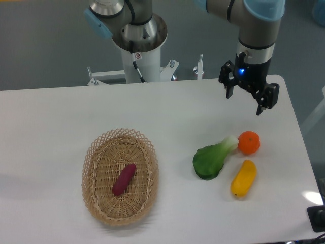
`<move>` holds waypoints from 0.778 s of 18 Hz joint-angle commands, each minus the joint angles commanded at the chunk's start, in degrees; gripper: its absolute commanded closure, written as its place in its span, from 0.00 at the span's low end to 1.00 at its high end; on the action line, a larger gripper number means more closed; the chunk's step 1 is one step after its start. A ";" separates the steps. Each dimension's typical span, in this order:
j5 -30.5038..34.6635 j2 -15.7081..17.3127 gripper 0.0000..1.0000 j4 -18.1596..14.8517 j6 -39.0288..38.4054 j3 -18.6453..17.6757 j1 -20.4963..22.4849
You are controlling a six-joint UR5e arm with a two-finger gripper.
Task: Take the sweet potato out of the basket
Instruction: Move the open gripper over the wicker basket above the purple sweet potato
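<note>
a small elongated dark magenta-purple sweet potato (124,179) lies slantwise on the floor of an oval light tan woven wicker basket (96,208) with an open lattice rim, which sits on the left half of the white worktop (61,122); well apart to the right, a leafy green vegetable with a pale stalk (212,159) touches a round orange fruit (249,142); a yellow oblong vegetable (243,178) lies just below them; the black two-finger tool (246,100) hangs above the worktop's far right side, fingers spread and holding nothing, above the orange fruit.
</note>
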 joint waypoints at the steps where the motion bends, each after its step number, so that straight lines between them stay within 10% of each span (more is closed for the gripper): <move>1: 0.00 0.00 0.00 0.09 0.00 0.17 -0.52; 14: -3.87 2.20 0.00 2.99 -13.59 -4.92 -3.42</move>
